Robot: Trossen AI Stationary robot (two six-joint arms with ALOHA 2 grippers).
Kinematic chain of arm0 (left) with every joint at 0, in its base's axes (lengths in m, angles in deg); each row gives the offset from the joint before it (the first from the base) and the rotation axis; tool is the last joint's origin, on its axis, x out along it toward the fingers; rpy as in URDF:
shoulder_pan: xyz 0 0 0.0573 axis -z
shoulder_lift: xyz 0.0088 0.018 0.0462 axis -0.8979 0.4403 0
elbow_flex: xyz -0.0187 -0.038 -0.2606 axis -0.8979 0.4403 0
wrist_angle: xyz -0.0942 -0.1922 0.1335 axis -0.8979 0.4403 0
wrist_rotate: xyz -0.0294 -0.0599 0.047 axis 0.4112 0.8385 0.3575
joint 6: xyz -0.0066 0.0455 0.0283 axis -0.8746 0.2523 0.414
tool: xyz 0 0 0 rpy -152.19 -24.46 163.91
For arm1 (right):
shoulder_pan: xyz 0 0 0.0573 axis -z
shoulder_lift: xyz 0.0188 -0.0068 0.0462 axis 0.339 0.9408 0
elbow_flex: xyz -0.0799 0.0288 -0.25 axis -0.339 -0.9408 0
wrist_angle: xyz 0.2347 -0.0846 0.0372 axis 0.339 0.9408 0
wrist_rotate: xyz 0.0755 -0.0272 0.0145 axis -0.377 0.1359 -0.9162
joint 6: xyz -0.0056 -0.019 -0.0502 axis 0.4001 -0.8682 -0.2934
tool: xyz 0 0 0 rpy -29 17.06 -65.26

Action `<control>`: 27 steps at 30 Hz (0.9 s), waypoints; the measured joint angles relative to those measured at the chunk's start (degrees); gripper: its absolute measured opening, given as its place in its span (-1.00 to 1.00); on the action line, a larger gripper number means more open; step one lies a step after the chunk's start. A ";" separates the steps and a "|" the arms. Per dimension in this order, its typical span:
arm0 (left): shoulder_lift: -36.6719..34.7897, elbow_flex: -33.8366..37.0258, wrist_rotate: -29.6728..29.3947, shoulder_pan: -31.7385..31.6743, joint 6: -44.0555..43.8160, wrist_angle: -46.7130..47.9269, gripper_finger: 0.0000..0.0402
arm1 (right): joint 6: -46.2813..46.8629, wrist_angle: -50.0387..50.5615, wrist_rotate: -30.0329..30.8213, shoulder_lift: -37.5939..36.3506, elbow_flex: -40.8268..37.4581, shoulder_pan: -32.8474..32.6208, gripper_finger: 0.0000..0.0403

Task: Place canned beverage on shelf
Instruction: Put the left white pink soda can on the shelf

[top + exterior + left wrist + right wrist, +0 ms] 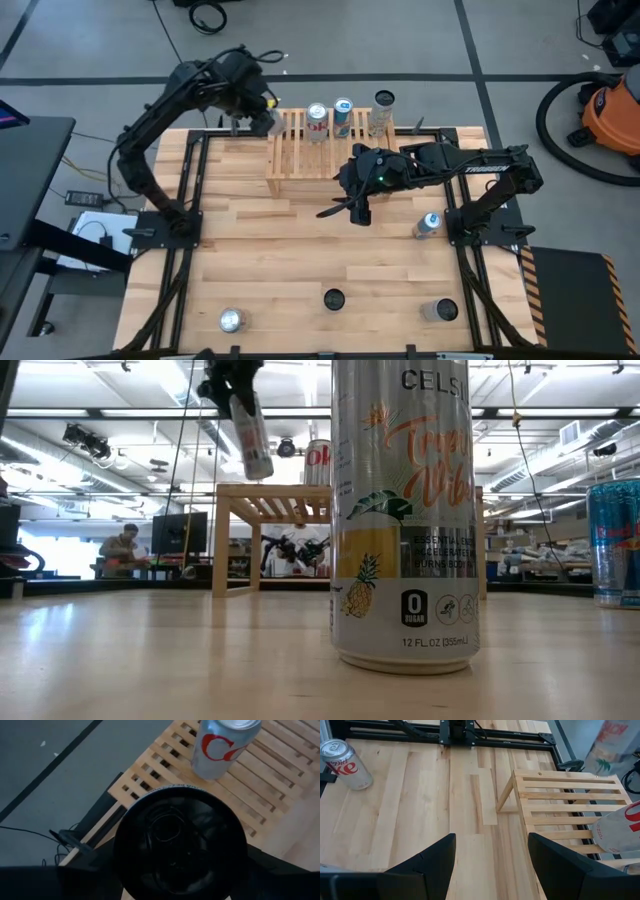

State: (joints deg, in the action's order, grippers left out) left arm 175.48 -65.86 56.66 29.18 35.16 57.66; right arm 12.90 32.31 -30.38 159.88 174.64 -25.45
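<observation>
Can [250,435] hangs pinched in the left tool [262,120] above the shelf's [290,165] empty end at the counter's [300,250] far edge, ready for lowering; right tool [490,865] waits spread mid-counter.

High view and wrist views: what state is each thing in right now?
Shelf: upright on the table.
Three cans on the shelf: upright.
Left gripper: shut on a can, over the shelf's left end.
Right gripper: open, empty.
Cans on the table: upright.
</observation>
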 joint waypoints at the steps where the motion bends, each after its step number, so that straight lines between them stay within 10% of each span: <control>1: 0.81 -0.61 0.01 0.23 0.03 0.00 0.31 | 0.00 0.00 0.00 -0.02 0.00 0.02 0.28; 27: 7.40 -2.09 3.82 0.33 1.30 1.87 0.31 | 2.49 0.25 -0.28 0.00 0.00 -0.04 0.28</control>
State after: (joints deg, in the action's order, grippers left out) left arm 182.88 -67.95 60.48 29.51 36.46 59.52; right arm 15.39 32.56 -30.66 159.88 174.64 -25.49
